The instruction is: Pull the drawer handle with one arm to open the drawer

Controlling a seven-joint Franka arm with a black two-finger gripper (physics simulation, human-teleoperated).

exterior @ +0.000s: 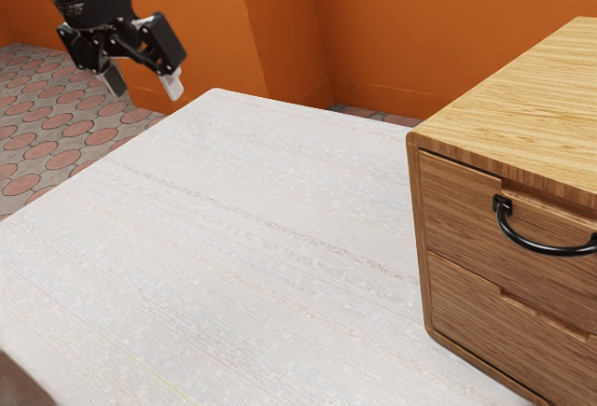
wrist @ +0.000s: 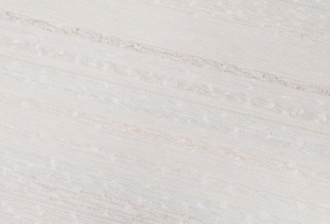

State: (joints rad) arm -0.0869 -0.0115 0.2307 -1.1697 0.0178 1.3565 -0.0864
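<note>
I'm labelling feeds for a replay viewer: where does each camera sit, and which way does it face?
Exterior view: beside the arm, above the table, looking down across it to the wooden drawer cabinet at the exterior view's right; the gripper, jaws open, hangs upper left.
Wrist view: on the hand, facing down at the table's pale surface.
Shared: the table top.

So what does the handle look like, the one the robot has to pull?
Find the light wooden cabinet standing on the white table, at the exterior view's right. On its upper drawer front hangs a thin black curved handle, shaped like a shallow U. It is the one dark thing on all that pale wood; the drawer front below it shows bare wood.
</note>
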